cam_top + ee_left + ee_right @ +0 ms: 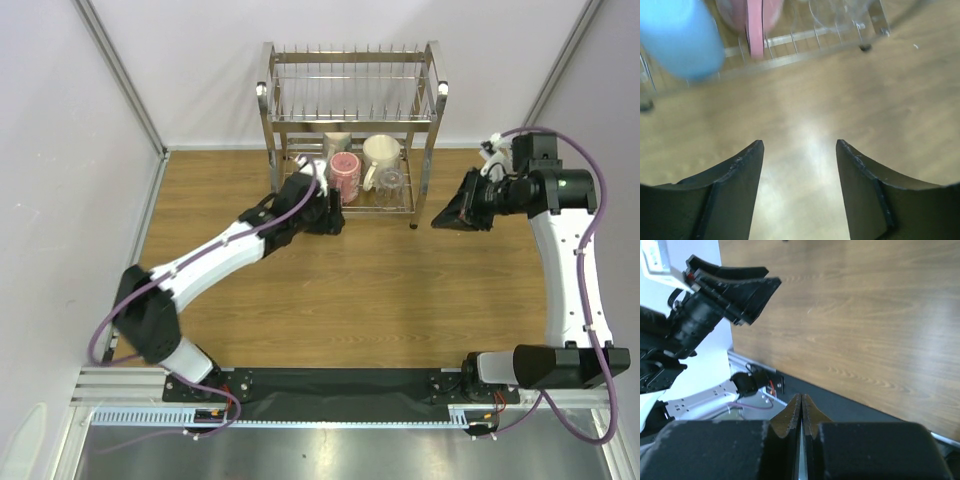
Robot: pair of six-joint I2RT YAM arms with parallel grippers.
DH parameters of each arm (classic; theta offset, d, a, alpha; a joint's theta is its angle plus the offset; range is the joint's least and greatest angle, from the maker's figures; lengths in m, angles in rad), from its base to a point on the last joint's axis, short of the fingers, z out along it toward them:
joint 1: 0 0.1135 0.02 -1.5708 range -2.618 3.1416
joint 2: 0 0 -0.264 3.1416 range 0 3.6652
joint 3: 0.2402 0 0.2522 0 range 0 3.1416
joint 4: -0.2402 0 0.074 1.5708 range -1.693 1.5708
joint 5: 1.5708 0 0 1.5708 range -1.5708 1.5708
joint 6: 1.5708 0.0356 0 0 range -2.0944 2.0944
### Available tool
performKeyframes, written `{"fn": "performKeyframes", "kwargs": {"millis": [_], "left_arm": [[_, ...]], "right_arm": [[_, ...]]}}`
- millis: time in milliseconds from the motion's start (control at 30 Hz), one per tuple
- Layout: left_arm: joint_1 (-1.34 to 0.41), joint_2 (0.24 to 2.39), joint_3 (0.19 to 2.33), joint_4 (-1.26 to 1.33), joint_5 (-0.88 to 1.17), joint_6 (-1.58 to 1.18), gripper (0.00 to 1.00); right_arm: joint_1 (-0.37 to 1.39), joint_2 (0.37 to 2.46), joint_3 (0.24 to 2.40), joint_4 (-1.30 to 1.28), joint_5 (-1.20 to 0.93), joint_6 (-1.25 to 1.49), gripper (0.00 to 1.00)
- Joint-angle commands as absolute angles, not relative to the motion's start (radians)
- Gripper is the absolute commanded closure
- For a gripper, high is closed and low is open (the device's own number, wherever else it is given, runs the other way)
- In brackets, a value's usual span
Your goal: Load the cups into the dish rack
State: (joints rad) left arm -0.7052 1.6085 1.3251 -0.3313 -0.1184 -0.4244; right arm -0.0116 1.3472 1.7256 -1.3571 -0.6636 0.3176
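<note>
The right gripper (801, 407) is hanging above the right side of the table, well apart from the dish rack, with its jaws pressed together and nothing between them. The left arm is reaching forward to the front left corner of the rack's lower tier. The left gripper (799, 145) is hovering just in front of that tier, with its fingers (735, 190) spread apart and only bare wood showing between them.

Seen from the left wrist, the light blue cup (682, 40) is sitting up and to the left of the open jaws, beyond the fingertips and not touching them. It is showing as a smooth, rounded, sky-blue shape, blurred by nearness. It is covering the left end of the lower tier's front wires, and I cannot tell whether it is resting fully inside.

To its right the pink mug (345, 176) is standing in the lower tier with its handle toward the gripper. The clear glass tumbler (392, 181) is standing farther right. Behind these, a cream mug (381, 150) with a handle and a second cream mug (338, 142) are sitting toward the back.

The dish rack (352, 120) is standing at the far edge, shiny steel wire on four legs, with upright prongs lining its upper tier.

A black mat (330, 382) is lying between the arm bases at the near edge. The table (380, 290) is showing a warm wood grain, and plain pale walls (200, 60) are closing it in.
</note>
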Motion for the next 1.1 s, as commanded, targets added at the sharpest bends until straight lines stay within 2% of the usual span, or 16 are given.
{"fn": "performKeyframes", "kwargs": {"millis": [0,167,200,267,433,467,500,533,633,667,867,967,1067], "left_arm": [[-0.709,1.447,1.198,-0.276,-0.066,-0.541,0.34],[-0.706,1.249,1.005,-0.242,-0.061,-0.666,0.27],[-0.706,1.191,0.980,-0.224,-0.055,-0.684,0.06],[-0.706,1.140,0.909,-0.195,-0.028,-0.727,0.00],[-0.704,0.929,0.746,-0.051,0.037,-0.859,0.00],[-0.704,0.890,0.670,-0.013,0.049,-0.880,0.00],[-0.706,0.853,0.629,0.074,0.066,-0.902,0.00],[-0.706,0.771,0.588,0.112,0.075,-0.951,0.00],[-0.703,0.643,0.444,0.201,0.089,-1.035,0.00],[-0.703,0.558,0.384,0.209,0.092,-1.055,0.00],[-0.703,0.266,0.180,0.272,0.196,-1.164,0.00],[-0.704,0.103,0.132,0.221,0.222,-1.181,0.00],[-0.703,-0.088,0.071,0.256,0.222,-1.258,0.01]], "right_arm": [[0.034,1.296,1.681,-1.447,-0.684,0.330,0.94],[0.084,1.249,1.626,-1.436,-0.657,0.328,0.93],[0.095,1.243,1.620,-1.436,-0.652,0.327,0.93],[0.104,1.232,1.609,-1.434,-0.643,0.327,0.92],[0.109,1.172,1.560,-1.405,-0.641,0.360,0.89],[0.109,1.151,1.513,-1.382,-0.640,0.376,0.85],[0.109,1.097,1.479,-1.326,-0.634,0.403,0.80],[0.110,1.069,1.445,-1.298,-0.626,0.423,0.61],[0.115,0.947,1.277,-1.160,-0.589,0.510,0.26],[0.117,0.912,1.228,-1.128,-0.574,0.532,0.00],[0.152,0.607,0.933,-0.930,-0.315,0.689,0.00],[0.156,0.481,0.793,-0.887,-0.325,0.707,0.00],[0.156,0.269,0.668,-0.862,-0.331,0.785,0.00]]}}
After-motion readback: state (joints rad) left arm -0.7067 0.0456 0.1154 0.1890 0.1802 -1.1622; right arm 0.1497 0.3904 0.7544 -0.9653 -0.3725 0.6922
